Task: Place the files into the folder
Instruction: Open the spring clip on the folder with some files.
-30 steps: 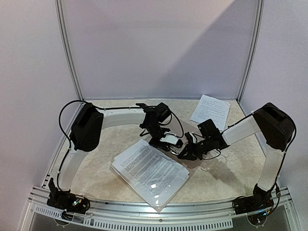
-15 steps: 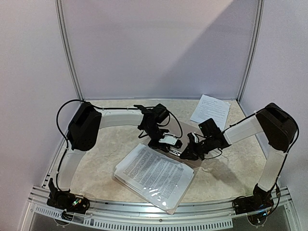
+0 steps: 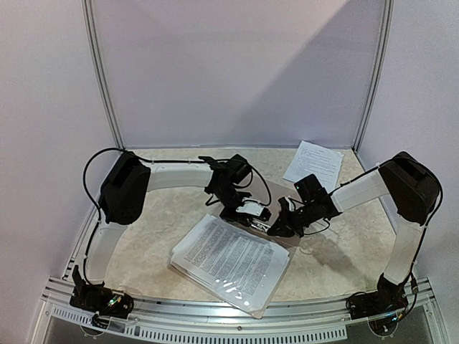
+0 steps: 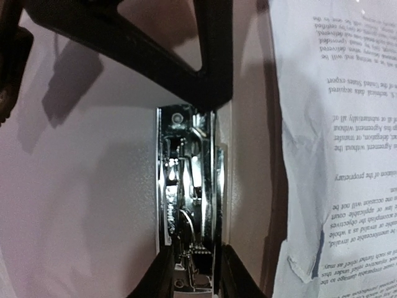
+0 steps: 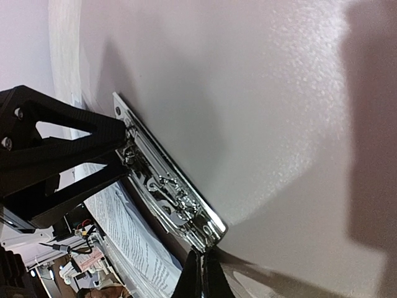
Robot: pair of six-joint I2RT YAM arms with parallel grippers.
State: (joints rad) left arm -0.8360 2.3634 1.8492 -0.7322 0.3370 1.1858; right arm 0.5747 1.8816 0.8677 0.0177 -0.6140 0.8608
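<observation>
Where the two arms meet at mid-table, the thin, flat folder (image 3: 285, 240) lies open, its dull tan-brown cover showing as a broad bare area behind and around the grippers. A thick stack of white sheets printed with dense black text (image 3: 231, 259) rests on the folder's near left part, turned at an angle to the table edge, with glossy highlights at its near corner. One more white printed sheet (image 3: 313, 165) lies by itself at the far right, right beside the folder's far edge.

A narrow chrome spring clip (image 4: 186, 230) is fixed to the folder's inner face, just beside the far edge of the stack, and both grippers sit at it, one at each end. The left gripper (image 3: 251, 213) comes in from the far left; in its wrist view its black fingers (image 4: 162, 276) press against the two long sides of the clip, clamping its end. The right gripper (image 3: 278, 228) reaches in from the right. Its fingers (image 5: 193, 276) are pinched together into a narrow point whose tips touch the clip's other end, though I cannot tell whether anything is caught between them.

Everything rests on a pale marbled beige table (image 3: 150, 251).
</observation>
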